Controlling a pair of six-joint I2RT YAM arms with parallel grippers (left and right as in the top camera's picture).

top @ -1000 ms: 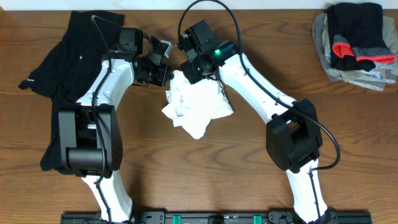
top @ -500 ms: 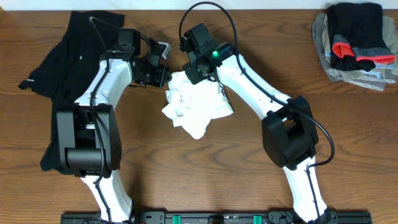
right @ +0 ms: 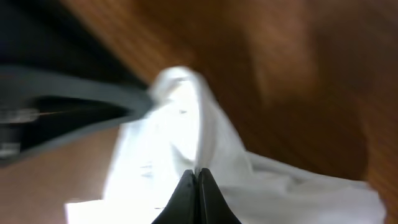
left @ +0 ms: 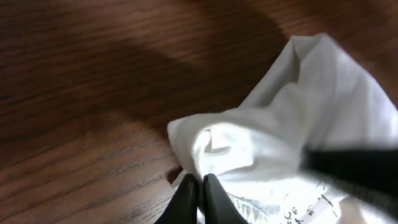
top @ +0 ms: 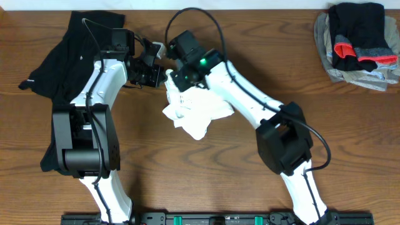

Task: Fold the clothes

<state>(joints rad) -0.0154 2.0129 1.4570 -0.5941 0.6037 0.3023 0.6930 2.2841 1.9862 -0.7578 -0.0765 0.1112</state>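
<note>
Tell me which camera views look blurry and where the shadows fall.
Overhead: sharp, evenly lit, shirt crisp on the table. Left wrist: shirt folds in focus, a broad shadow darkens the table at top, a dark bar at right is out of focus. Right wrist: blurred throughout, shirt, table and a dark shape at left all smeared.

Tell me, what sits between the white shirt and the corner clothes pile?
Mostly bare tabletop between the white shirt and the pile; only the right arm crosses it, seen overhead.
</note>
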